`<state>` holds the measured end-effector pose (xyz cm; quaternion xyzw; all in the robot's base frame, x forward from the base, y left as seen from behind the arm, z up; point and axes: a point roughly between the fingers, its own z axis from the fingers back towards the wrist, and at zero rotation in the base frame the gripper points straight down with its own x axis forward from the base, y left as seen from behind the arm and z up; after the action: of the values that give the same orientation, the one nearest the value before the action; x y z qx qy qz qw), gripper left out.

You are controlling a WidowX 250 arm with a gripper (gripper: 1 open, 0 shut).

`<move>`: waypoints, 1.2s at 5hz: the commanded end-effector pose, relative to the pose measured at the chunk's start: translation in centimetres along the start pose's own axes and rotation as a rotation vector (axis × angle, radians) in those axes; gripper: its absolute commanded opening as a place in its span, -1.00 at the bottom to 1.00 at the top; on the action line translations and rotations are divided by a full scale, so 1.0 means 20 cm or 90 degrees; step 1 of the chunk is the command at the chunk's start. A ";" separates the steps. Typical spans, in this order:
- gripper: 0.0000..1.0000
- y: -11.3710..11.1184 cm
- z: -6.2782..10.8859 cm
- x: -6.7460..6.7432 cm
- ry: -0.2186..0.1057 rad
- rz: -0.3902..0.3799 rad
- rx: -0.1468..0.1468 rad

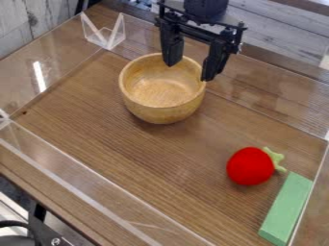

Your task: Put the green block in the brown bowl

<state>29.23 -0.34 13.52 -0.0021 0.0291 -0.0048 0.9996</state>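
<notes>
The green block (288, 209) lies flat at the table's near right corner, long axis running toward the front edge. The brown bowl (162, 88) stands upright in the middle back of the table, with a pale, bare inside. My gripper (194, 54) hangs above the bowl's far right rim, fingers pointing down, open with nothing between them. The block is far from the gripper, across the table to the front right.
A red strawberry-shaped toy (253, 165) with green leaves sits just left of the block's far end. A clear plastic wall (52, 58) rings the wooden table (141, 154), with a clear stand (103, 32) at the back left.
</notes>
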 end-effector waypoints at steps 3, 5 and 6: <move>1.00 -0.36 -0.18 -0.15 0.004 0.057 -0.033; 1.00 -0.63 -0.26 -0.28 -0.025 0.068 -0.055; 1.00 -0.68 -0.32 -0.31 -0.047 0.052 -0.063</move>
<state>22.19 -13.51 5.95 -0.0354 0.0180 0.0391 0.9984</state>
